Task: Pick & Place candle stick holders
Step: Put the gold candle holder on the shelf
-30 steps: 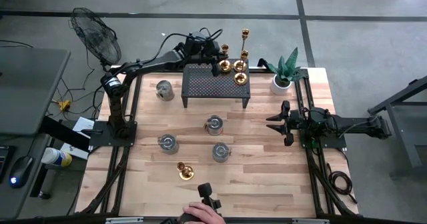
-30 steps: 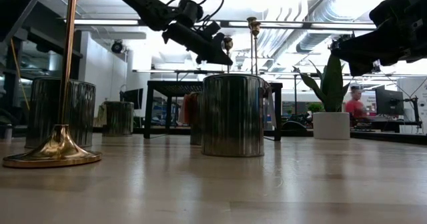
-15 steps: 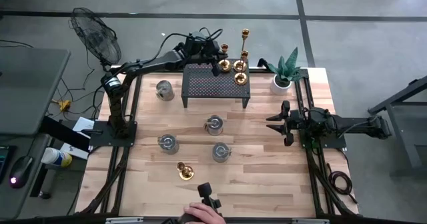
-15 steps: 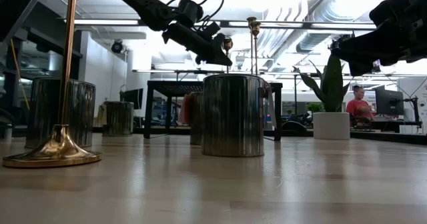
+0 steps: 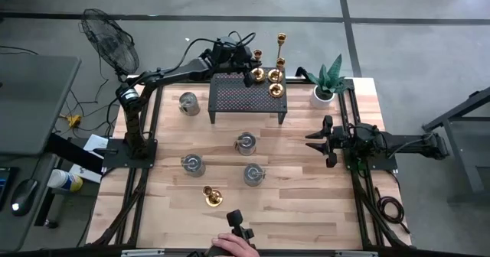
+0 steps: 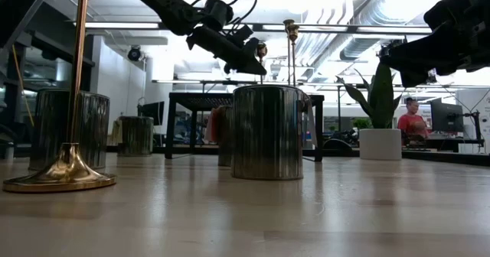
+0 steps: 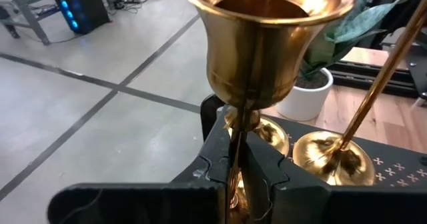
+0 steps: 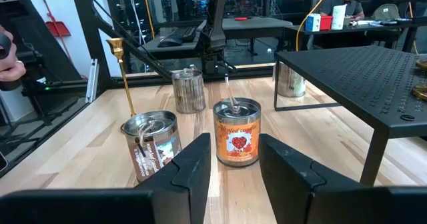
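A black perforated stand (image 5: 247,98) is at the table's far side. Three gold candlesticks stand on its far right part: a short one (image 5: 258,73) and two taller ones (image 5: 275,76) (image 5: 276,91). My left gripper (image 5: 249,72) is shut on the short one just below its cup (image 7: 267,44). Another tall candlestick (image 5: 212,196) stands on its round base on the table near the front; it also shows in the low view (image 6: 73,89). My right gripper (image 5: 320,141) is open and empty at the table's right; its wrist view shows the gap (image 8: 233,151). My left gripper pinches the short candlestick's thin stem (image 7: 238,141) between its two fingers (image 7: 217,167), just under the cup. The fingers come from the table's left, slanting down, and lie across the stem. The candlestick is upright; its base (image 7: 267,132) shows behind the fingers, over the stand. Whether it rests there I cannot tell.
Several tin candles stand on the table (image 5: 188,102) (image 5: 246,142) (image 5: 192,163) (image 5: 253,173). A potted plant (image 5: 325,89) is at the far right. A person's hand (image 5: 230,245) holds a dark object at the near edge. A fan (image 5: 111,39) stands beyond the far left corner.
My left gripper has stayed practically still, shut on the short candlestick's stem.
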Available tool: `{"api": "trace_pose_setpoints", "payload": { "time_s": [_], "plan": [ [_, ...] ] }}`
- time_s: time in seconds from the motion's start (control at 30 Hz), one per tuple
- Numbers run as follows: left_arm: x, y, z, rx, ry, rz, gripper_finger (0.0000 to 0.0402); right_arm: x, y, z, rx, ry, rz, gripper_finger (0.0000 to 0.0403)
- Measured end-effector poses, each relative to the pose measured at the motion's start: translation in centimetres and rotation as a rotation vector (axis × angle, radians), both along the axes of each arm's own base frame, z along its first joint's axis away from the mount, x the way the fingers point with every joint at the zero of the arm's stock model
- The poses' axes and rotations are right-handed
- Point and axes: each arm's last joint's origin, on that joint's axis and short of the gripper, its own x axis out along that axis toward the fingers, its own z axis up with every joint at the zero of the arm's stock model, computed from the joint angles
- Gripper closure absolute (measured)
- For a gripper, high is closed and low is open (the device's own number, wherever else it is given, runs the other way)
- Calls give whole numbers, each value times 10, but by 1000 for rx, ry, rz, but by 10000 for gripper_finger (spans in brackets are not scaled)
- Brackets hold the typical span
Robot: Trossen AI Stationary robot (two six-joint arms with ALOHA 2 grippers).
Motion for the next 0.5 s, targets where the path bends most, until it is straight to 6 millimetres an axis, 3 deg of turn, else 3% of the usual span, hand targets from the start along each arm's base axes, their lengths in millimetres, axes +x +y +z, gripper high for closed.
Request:
{"api": "trace_pose_setpoints", "payload": {
  "time_s": [0.5],
  "plan": [
    [5,-6,1,1,-9,31,389,0,0,0,0,0,0,285]
  ]
}}
